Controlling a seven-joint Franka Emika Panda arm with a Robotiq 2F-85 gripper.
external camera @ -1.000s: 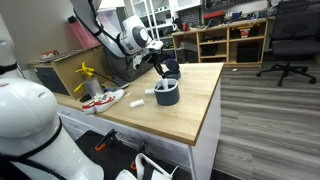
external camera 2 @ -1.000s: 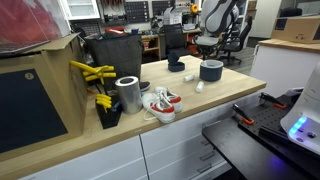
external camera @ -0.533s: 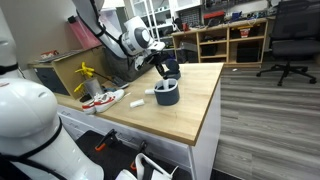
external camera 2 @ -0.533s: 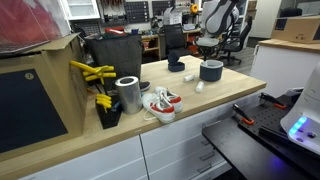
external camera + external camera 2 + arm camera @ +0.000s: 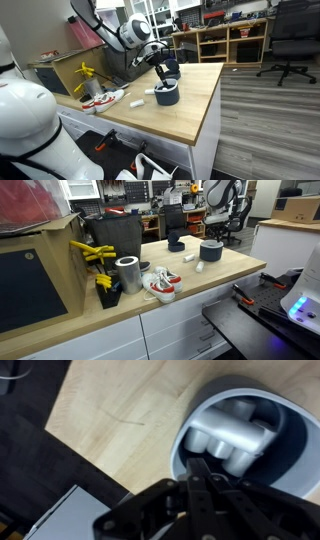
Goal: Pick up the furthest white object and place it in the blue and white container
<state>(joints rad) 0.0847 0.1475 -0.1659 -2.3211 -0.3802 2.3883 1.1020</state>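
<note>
The blue and white container stands on the wooden table near its far end, and also shows in an exterior view. In the wrist view its pale rim rings a white cylindrical object lying inside. My gripper hangs just above the container's near rim with its fingers together and nothing between them. It shows above the tub in both exterior views. Another small white object lies on the table beside the container.
A red-and-white thing lies further along the table. A metal can, yellow tools and a small dark bowl stand nearby. The table edge drops to the floor; an office chair stands beyond.
The arm has shifted level over the container. The objects on the table have not moved.
</note>
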